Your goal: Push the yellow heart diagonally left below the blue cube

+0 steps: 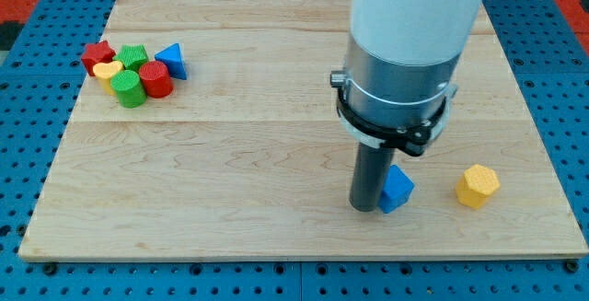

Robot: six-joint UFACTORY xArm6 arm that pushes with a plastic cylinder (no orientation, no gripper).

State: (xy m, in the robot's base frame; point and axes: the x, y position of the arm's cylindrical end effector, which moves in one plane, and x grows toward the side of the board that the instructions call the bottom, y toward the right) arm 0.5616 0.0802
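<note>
The yellow heart [107, 70] lies in a cluster at the view's upper left, touching a red star-like block [96, 54] and a green cylinder [129, 89]. The blue cube [398, 188] sits at the lower right of the wooden board [230, 172]. My tip [365, 206] rests on the board right against the blue cube's left side, far to the right of the yellow heart.
The cluster also holds a green block [134, 57], a red cylinder [155, 79] and a blue triangle [172, 61]. A yellow hexagonal block [478, 186] lies to the right of the blue cube. Blue pegboard surrounds the board.
</note>
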